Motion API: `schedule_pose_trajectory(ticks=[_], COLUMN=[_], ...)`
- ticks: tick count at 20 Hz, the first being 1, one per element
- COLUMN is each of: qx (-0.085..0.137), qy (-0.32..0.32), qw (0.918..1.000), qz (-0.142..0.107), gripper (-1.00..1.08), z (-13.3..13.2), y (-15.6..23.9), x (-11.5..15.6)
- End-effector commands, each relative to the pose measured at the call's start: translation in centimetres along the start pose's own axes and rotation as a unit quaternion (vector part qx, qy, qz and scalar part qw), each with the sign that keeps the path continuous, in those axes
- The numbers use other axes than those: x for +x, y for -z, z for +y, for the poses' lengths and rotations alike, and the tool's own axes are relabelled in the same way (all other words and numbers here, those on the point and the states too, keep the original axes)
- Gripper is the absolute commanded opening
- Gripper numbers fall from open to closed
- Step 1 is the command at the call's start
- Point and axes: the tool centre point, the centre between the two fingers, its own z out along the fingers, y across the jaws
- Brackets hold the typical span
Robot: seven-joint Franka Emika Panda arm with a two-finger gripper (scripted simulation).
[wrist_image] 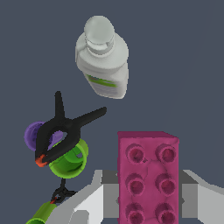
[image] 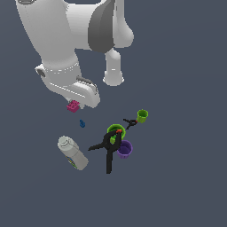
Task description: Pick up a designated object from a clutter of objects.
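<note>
The pincer is gripping the pink brick between its closed fingers, studs showing. The brick is held up near the blue piece, well apart from the bottle and big clamp.

Claw closed on the pink brick

The white arm reaches down from the exterior view's upper left; its claw clamps the pink brick between both fingers.
</note>
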Motion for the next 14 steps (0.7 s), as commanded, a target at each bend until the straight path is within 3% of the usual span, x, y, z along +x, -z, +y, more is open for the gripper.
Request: schedule_pose_trajectory(ticks=[1,14], qx=[0.000,0.001], qy=[0.000,0.001], qw=[1.0000,1.0000], qz=[0.000,0.000], gripper=[-1.00,-1.00], z=[-0.2,-0.9], y=[2.6,11.1], x=[0.3,1.7])
